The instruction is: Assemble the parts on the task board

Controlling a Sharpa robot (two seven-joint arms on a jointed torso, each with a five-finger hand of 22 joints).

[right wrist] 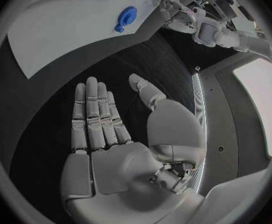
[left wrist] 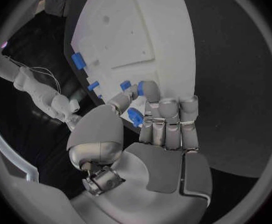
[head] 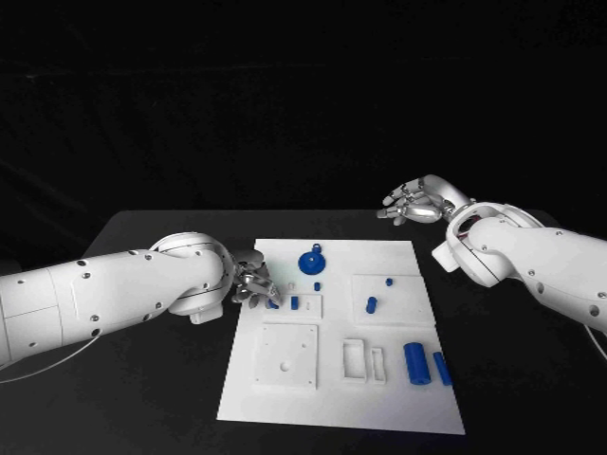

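Observation:
The white task board (head: pixel 386 398) lies in the middle of the table. My left hand (head: pixel 256 284) is at the board's left edge, and its thumb and fingers (left wrist: pixel 167 119) pinch a small blue part (left wrist: pixel 135 116), which also shows just below the fingers (head: pixel 275 304). My right hand (head: pixel 415 202) hangs off the board's far right corner, fingers straight and holding nothing (right wrist: pixel 101 129). A round blue part (head: pixel 310 261) sits at the board's back. Another small blue part (head: pixel 296 303) lies beside the left hand.
More blue parts lie on the board: a short peg (head: pixel 372 305), a thick cylinder (head: pixel 415 362) and a slimmer bar (head: pixel 442 368) at front right. A raised square plate (head: pixel 287 355) and a slotted block (head: pixel 362 361) stand at the front. Black table (head: pixel 154 398) surrounds the board.

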